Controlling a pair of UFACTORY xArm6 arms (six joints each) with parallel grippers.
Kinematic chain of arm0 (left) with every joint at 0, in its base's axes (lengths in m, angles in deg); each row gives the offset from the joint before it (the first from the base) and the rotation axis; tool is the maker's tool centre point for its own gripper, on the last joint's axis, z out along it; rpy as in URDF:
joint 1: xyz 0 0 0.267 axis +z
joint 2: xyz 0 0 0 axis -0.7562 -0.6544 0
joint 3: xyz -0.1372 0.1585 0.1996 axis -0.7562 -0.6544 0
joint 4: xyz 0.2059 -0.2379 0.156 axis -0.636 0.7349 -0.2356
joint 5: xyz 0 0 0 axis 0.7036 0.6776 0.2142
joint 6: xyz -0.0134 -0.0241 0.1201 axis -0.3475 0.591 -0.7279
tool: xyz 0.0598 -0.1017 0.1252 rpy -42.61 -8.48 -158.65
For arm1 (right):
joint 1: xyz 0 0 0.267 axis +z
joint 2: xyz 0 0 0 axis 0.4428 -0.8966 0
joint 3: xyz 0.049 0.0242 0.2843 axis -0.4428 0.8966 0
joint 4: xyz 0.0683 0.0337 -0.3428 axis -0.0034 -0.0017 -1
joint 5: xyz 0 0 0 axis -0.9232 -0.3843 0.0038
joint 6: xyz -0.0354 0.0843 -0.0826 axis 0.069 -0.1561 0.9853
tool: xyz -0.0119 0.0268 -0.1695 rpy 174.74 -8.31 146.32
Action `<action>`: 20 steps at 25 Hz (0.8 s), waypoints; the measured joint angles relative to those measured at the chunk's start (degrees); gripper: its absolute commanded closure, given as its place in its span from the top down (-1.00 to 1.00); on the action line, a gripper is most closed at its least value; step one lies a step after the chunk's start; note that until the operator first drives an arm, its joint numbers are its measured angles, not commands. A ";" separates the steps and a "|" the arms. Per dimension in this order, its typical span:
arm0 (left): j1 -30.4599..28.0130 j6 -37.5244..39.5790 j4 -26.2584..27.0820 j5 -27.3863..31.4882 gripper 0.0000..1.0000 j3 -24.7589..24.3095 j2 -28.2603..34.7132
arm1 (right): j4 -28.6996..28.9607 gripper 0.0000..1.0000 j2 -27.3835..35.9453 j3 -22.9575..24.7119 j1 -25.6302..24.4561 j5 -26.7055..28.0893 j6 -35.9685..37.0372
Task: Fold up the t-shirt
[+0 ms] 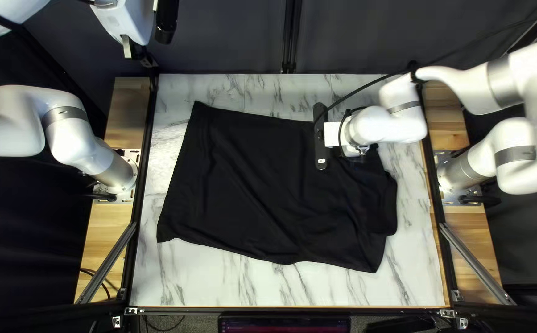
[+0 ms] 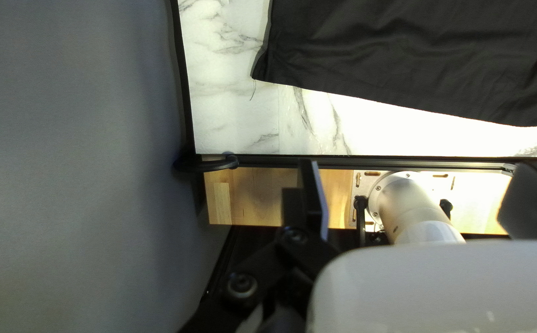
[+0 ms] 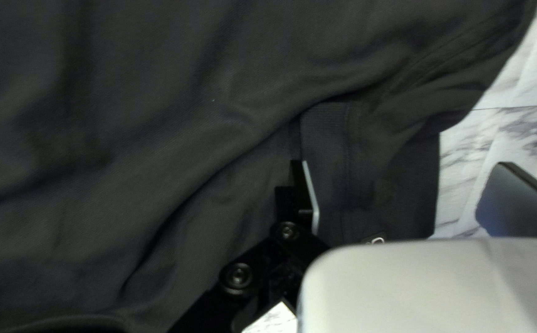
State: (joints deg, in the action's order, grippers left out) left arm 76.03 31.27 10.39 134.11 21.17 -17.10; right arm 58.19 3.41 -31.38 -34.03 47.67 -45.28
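Left end effector [image 1: 137, 52] raised, fingers apart, right end effector [image 1: 356, 150] pointing down, fingers apart

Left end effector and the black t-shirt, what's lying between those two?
The left wrist view shows a black rail and a strip of marbled tabletop between the left end effector and the black t-shirt.
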 measured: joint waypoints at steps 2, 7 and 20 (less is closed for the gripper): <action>0.00 0.00 0.00 0.00 1.00 0.00 0.00 | 0.21 -0.94 -0.29 0.00 -0.28 -0.27 0.40; 0.00 0.00 0.00 0.00 1.00 0.00 0.00 | 0.45 -1.00 -2.04 -0.41 -0.32 -1.25 0.26; 0.00 0.00 0.00 0.00 1.00 0.00 0.00 | 2.02 -1.00 -0.14 -4.19 0.73 3.33 1.40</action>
State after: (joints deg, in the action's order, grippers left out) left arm 76.03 31.27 10.39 134.11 21.17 -17.10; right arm 60.21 3.27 -35.57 -33.30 51.01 -43.88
